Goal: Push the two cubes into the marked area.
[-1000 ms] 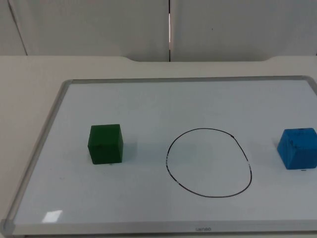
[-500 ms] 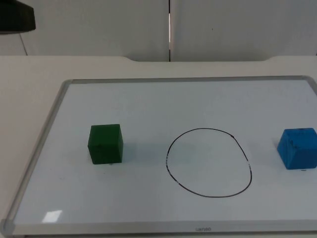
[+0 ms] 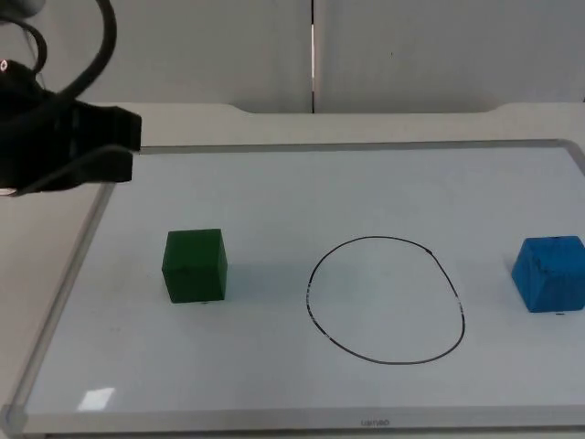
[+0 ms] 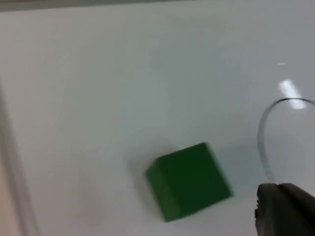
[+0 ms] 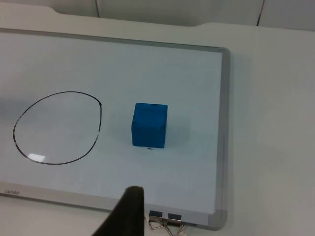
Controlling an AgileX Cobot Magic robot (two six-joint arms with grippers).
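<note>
Two cubes sit outside the hand-drawn black oval on my glossy whiteboard: the matte green cube to its left, the blue cube to its right. My left gripper hangs over the board's far-left corner; its fingers are shut. My right arm waits high up, well back from the blue cube.

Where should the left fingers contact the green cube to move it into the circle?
Probably on the green cube's flat face turned away from the drawn circle, coming from the whiteboard's outer edge. It sits squarely, and the left gripper is on that side.
</note>
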